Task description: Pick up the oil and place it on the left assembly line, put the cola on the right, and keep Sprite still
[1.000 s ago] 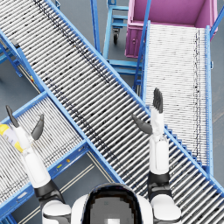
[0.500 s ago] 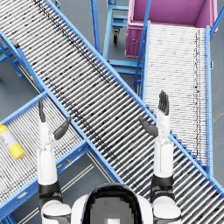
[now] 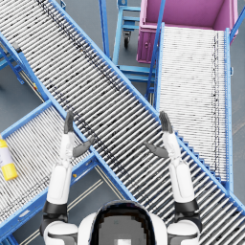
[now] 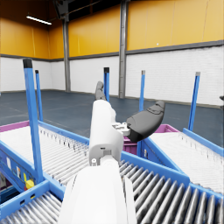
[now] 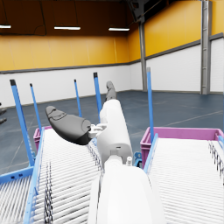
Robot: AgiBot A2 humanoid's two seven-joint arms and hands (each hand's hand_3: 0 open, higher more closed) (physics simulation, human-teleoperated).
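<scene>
Head view: the oil bottle (image 3: 6,161), yellow with a white top, rests on the rollers of the left conveyor (image 3: 36,143) at the picture's left edge. It is well apart from both hands. The left hand (image 3: 72,142) is raised over the blue rail where that conveyor meets the long diagonal conveyor (image 3: 95,81). Its fingers are straight, the thumb is spread to the side, and it holds nothing. The right hand (image 3: 166,139) is raised in the same way over the diagonal conveyor's far rail, with fingers extended, thumb apart and the palm empty. Beyond it runs the right conveyor (image 3: 191,91), with a magenta bin (image 3: 191,12) at its upper end.

Left wrist view: the left hand (image 4: 143,121) shows at the end of the white forearm. Its thumb juts out to one side and its fingertips (image 4: 100,89) peek over the wrist, and nothing is held. Grey rollers and blue rails lie below it, and a blue post (image 4: 31,118) stands close by. A strip of the magenta bin (image 4: 165,128) shows behind the thumb.

Right wrist view: the right hand (image 5: 70,125) is likewise spread and empty, the thumb wide of the fingertips (image 5: 110,90). The magenta bin (image 5: 183,133) sits beyond the white rollers. The oil bottle does not appear in either wrist view.
</scene>
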